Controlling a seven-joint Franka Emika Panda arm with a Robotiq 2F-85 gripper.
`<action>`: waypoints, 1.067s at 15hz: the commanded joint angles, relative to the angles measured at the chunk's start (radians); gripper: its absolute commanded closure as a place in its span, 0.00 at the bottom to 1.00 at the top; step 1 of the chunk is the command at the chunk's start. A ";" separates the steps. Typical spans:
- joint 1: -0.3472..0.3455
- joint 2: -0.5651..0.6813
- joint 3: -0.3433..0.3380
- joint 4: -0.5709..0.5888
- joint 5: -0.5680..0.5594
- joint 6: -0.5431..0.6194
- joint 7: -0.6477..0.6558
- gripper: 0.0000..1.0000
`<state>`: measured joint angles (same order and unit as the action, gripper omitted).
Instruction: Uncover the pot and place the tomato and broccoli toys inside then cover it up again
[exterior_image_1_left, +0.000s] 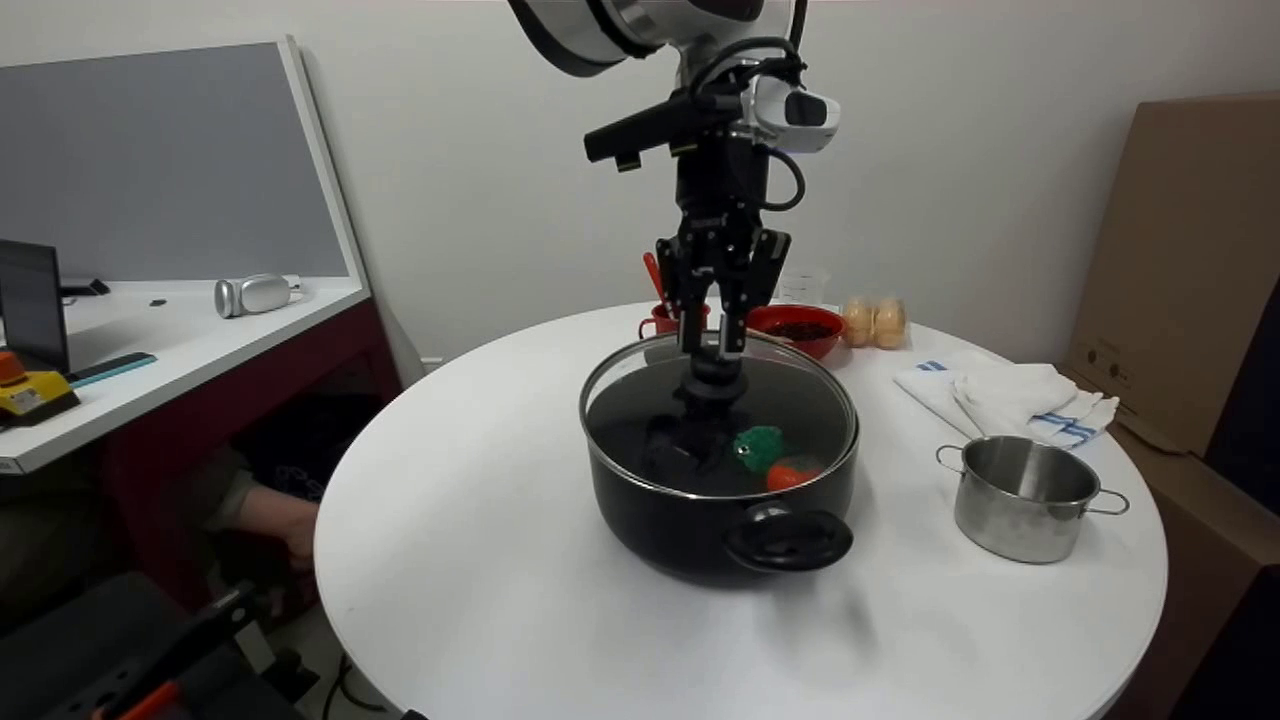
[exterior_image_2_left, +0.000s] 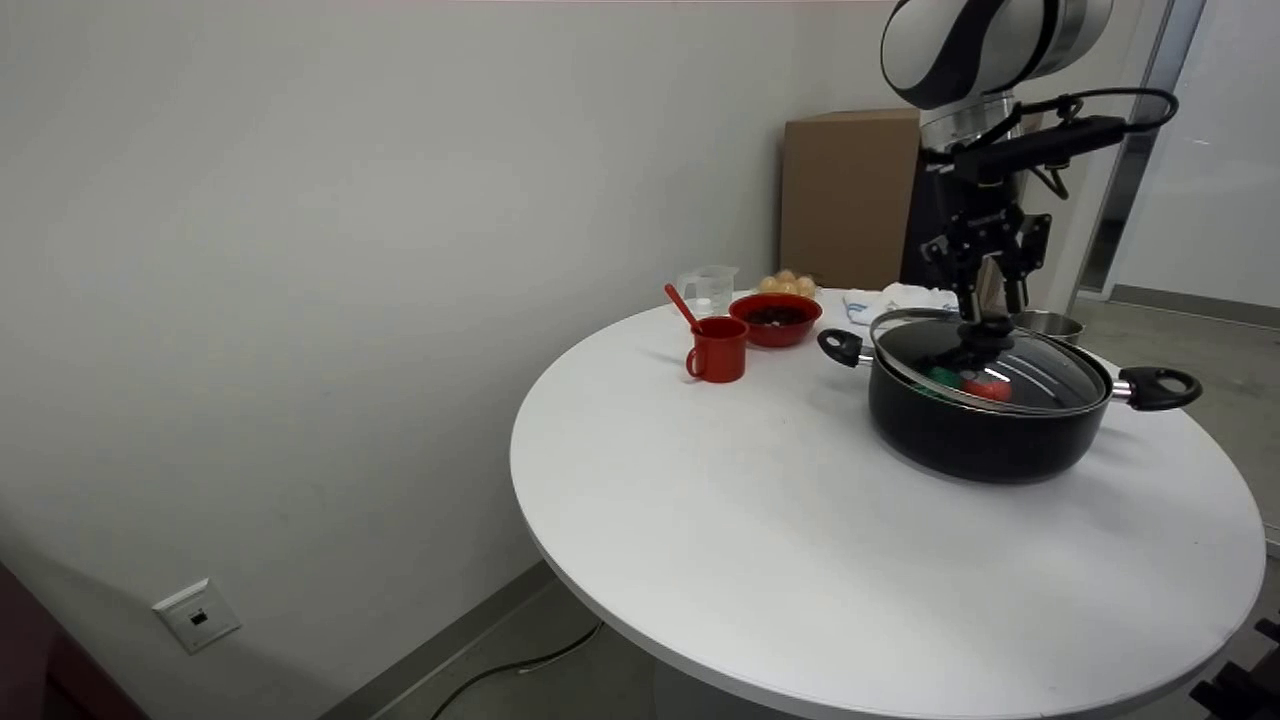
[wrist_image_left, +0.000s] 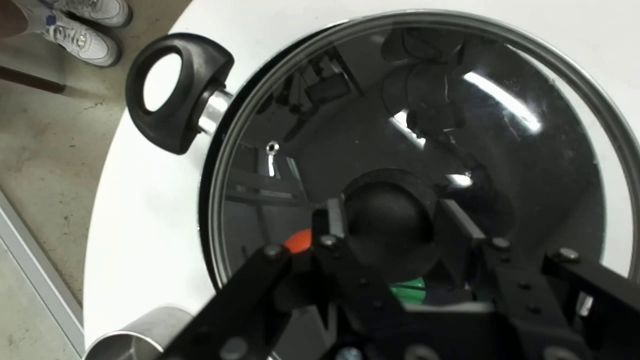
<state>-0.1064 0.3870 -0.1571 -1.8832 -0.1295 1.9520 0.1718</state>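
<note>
Letting go seems risky: the knob (wrist_image_left: 389, 210) is pinched by the end effector (exterior_image_1_left: 712, 346), but the off-centre lid (wrist_image_left: 415, 150) may be left crooked on the pot (exterior_image_2_left: 985, 445).

Glossy glass lid (wrist_image_left: 370, 145); smooth, satin-looking big pot (exterior_image_1_left: 675, 530); small pot (exterior_image_1_left: 1018, 515) of shiny metal; cloth towel (exterior_image_1_left: 1015, 395); matt cardboard box (exterior_image_1_left: 1180, 250); smooth tabletop (exterior_image_1_left: 460, 490).

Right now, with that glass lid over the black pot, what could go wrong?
The lid looks off-centre over the black pot, so it might slip or leave a gap.
The tool is at the knob; a sideways nudge could worsen that.
The steel pot stands near the edge of the table; a bump might knock it off.
</note>
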 joint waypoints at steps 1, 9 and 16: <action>0.009 0.021 -0.004 0.059 -0.025 -0.091 0.015 0.76; 0.022 0.004 -0.002 0.068 -0.093 -0.077 0.049 0.01; 0.016 -0.009 -0.005 0.011 -0.098 0.084 0.046 0.00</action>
<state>-0.0936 0.3942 -0.1568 -1.8316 -0.2065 1.9618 0.2001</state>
